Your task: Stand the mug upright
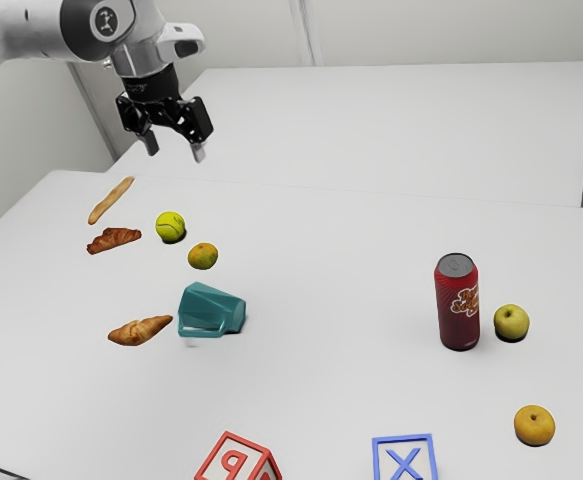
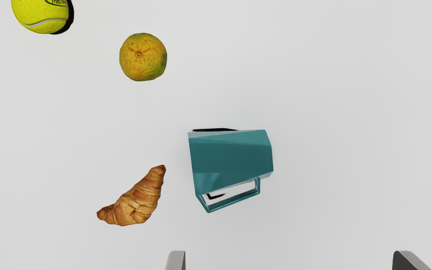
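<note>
Teal all over, the mug [image 1: 211, 309] lies on its side on the white table [image 1: 341, 250], its handle on the side toward the exterior camera. A pale brown croissant [image 1: 140, 331] sits near the mug on the exterior view's left, a narrow strip of surface between them. Behind the mug, also apart from it, is a mottled orange [image 1: 203, 256], with a tennis ball [image 1: 170, 226] farther back. A darker croissant [image 1: 114, 240] and a long piece of bread [image 1: 111, 200] lie beyond those, toward the table's slanting edge.

Well apart from the mug on the exterior view's right stands a red drink can [image 1: 458, 305]; a broad stretch of white surface runs between the two, giving most of the room to move. Past the can, farther from the mug, are a yellow-green apple [image 1: 511, 323] and a second orange [image 1: 534, 425]. Nearer the exterior camera than the mug are a red letter block [image 1: 238, 462] and a blue letter block [image 1: 404, 461], both cut by the view's bottom edge.

The gripper [image 1: 176, 153] hangs above the table, higher and farther back than the mug. Its fingers [image 2: 176, 260] stand wide apart, holding nothing.
</note>
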